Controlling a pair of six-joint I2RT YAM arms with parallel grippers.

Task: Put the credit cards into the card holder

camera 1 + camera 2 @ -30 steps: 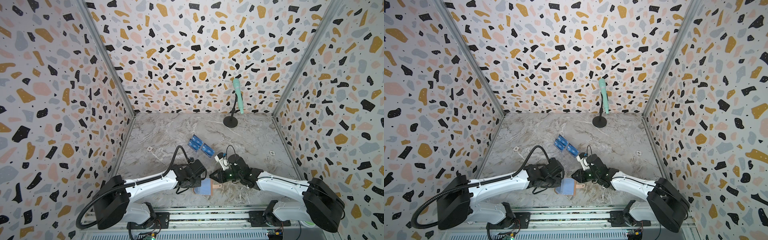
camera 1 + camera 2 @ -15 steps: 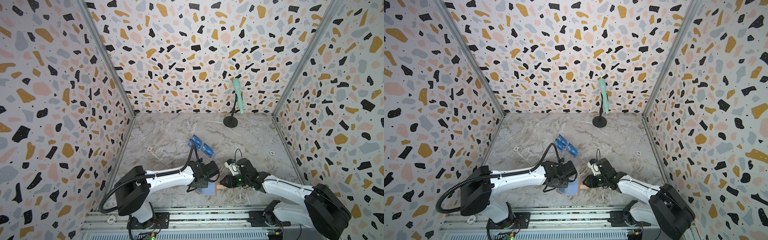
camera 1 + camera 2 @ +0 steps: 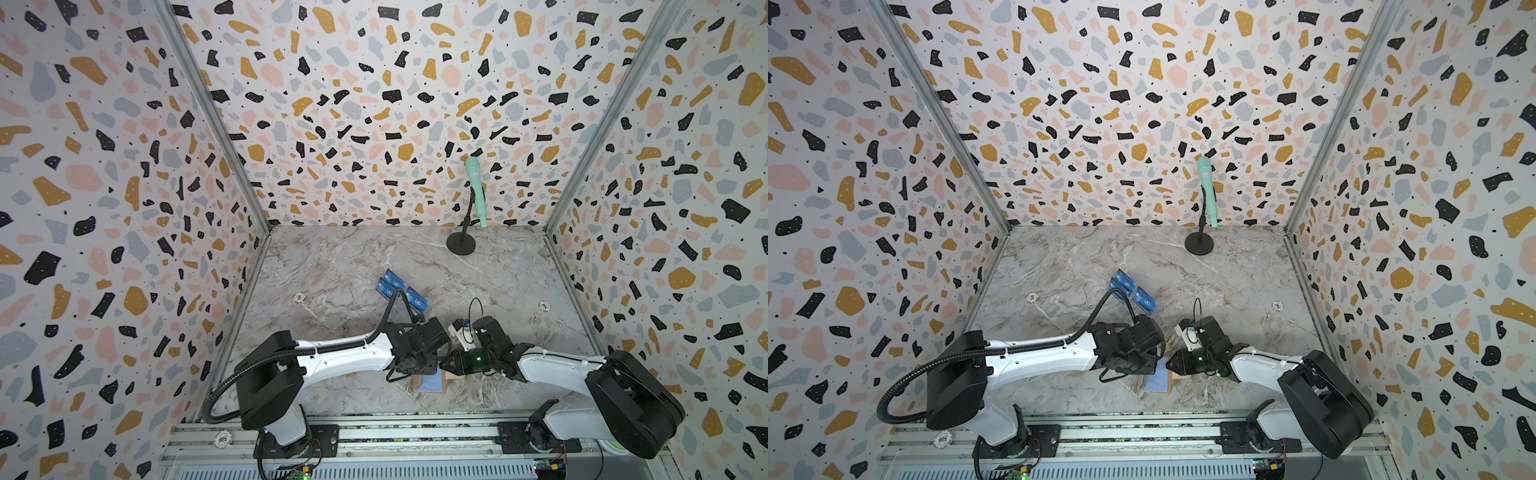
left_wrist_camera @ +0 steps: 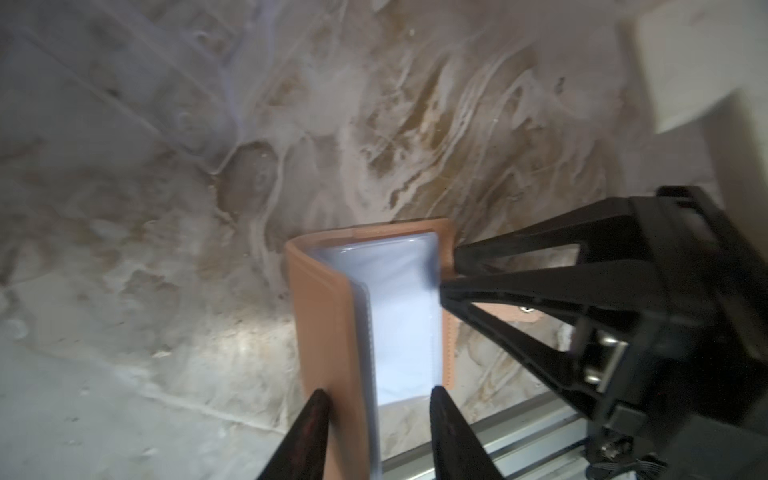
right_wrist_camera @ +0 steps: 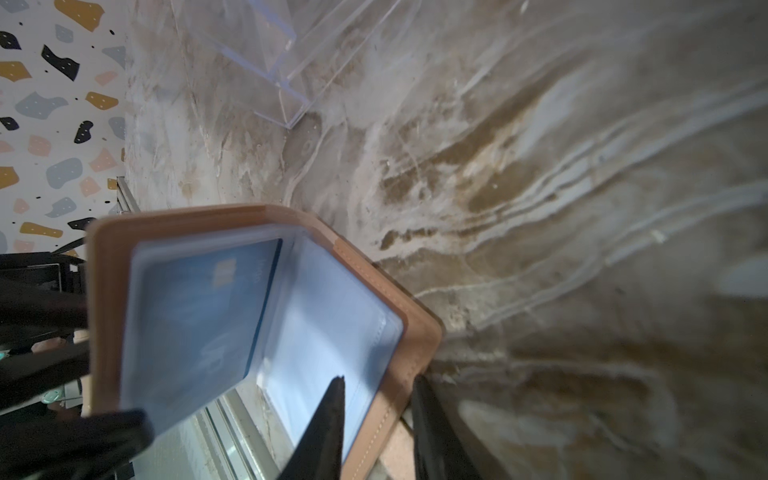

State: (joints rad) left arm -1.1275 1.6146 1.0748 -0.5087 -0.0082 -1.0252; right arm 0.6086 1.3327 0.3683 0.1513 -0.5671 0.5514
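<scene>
Although the marble table [image 3: 332,266] is laid out much as it was a second ago, the arms above its front edge are placed differently: the left arm [image 3: 340,353] is swung in toward the middle, where it is met by the right arm [image 3: 552,365]. The clear acrylic stand [image 5: 291,62] is left farther back, and three blue cards [image 3: 390,279] are counted at it, the same number as before, so the task is judged unfinished.

The salmon card holder [image 3: 432,380] is kept on the table between the two claws, near the front rail, and is opened like a booklet with one cover raised. Behind one of its clear sleeves a blue card [image 5: 199,320] is seen lodged, so one insertion is judged complete.

The left claw [image 4: 378,392], shut a second ago, is now parted. Its fingers are set either side of the raised cover and sleeves with no pinch shown, which is read as a release. The right claw [image 5: 379,379] is parted around the outer edge of the other cover, and the booklet is open for the next card.
</scene>
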